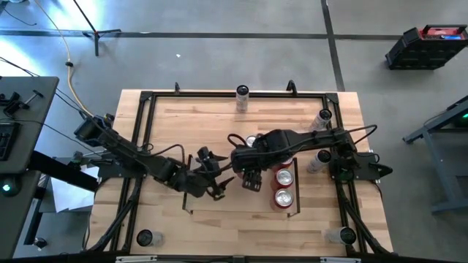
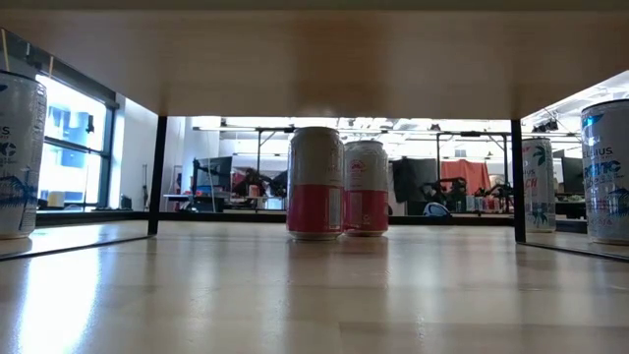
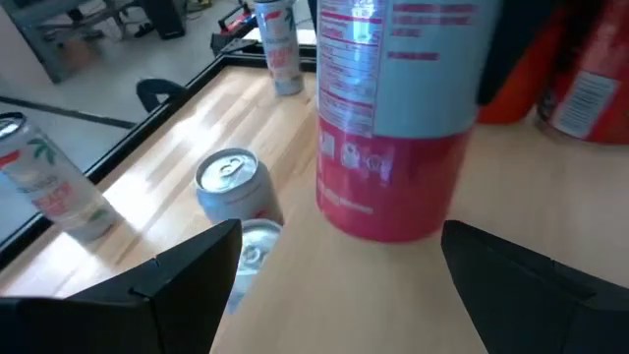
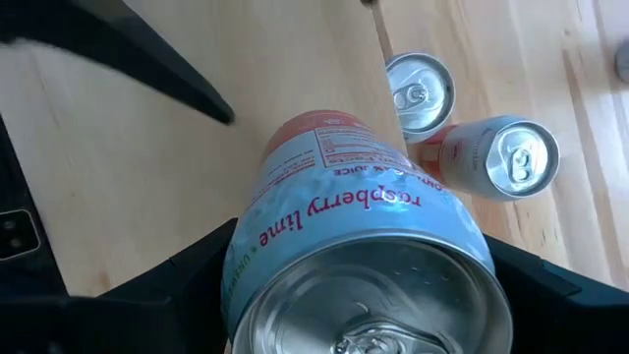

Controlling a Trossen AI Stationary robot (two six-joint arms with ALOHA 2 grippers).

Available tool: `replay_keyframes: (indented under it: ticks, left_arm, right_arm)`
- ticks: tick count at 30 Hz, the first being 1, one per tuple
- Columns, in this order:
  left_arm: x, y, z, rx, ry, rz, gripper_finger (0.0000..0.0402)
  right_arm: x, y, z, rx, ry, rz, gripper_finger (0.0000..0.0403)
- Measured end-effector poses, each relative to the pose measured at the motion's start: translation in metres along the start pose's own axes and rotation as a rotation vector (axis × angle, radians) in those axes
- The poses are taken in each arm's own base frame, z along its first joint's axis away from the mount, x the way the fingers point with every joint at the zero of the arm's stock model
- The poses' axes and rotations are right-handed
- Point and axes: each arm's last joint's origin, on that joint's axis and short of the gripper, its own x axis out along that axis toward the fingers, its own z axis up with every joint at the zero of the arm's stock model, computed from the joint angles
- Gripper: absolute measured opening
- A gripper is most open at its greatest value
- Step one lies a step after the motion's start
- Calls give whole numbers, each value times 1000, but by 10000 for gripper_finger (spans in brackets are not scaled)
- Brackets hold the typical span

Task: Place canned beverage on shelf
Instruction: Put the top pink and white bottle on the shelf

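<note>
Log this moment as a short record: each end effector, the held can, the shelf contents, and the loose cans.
right end effector: shut on held can, over the shelf beside the three placed cans
held can: pale blue and red, upright
left end effector: open, empty, just left of the held can
shelf: three red cans standing together at its right end
loose cans: several upright around the table's edges
task state: held can not yet released

Right arm reaches leftward across the table's middle, its gripper (image 1: 251, 180) pointing down with both fingers clamped on a can (image 4: 366, 258). Left arm extends rightward from the left edge; left gripper (image 1: 213, 187) raised, fingers spread apart
</note>
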Motion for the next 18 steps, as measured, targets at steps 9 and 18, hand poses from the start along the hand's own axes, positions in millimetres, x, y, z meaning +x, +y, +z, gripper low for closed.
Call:
replay_keyframes:
  ticks: [9, 18]
  left_arm:
    - [13, 4, -3, -19, 14, 36, 341]
    - [16, 3, -4, -22, 14, 35, 341]
  right_arm:
    - [2, -3, 2, 2, 3, -3, 302]
    - [2, -3, 2, 11, 3, -2, 302]
